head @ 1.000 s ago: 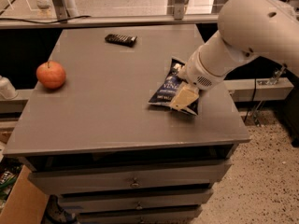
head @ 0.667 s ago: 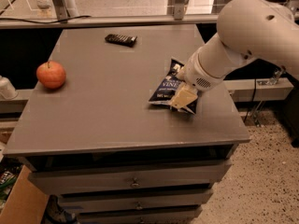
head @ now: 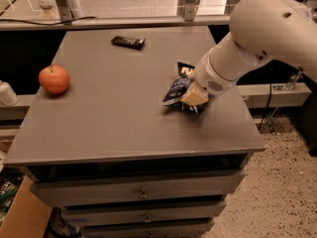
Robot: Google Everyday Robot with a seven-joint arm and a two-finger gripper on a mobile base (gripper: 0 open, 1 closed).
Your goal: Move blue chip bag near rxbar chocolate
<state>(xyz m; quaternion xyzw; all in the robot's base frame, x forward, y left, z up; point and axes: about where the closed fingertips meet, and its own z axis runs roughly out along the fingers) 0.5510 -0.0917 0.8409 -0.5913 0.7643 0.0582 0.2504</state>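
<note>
Gripper (head: 194, 96) was low over the right side of the table (head: 124, 128), jaws pinched on the right edge of the blue chip bag (head: 175, 89), which was bunched up. Rxbar chocolate (head: 128, 42) lay by the far edge, well apart from the bag. Grasp looked done; carry + set-down prob. left. Apple (head: 54, 79) at left, not involved. Jaw tips mostly hidden by wrist & bag; bag print unreadable.

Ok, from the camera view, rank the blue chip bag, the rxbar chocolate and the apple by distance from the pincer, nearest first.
The pincer is over the right half of the table.
1. blue chip bag: right at the pincer, on the table's right half.
2. rxbar chocolate, at the back edge.
3. apple, near the left edge as pictured: farthest away.
</note>
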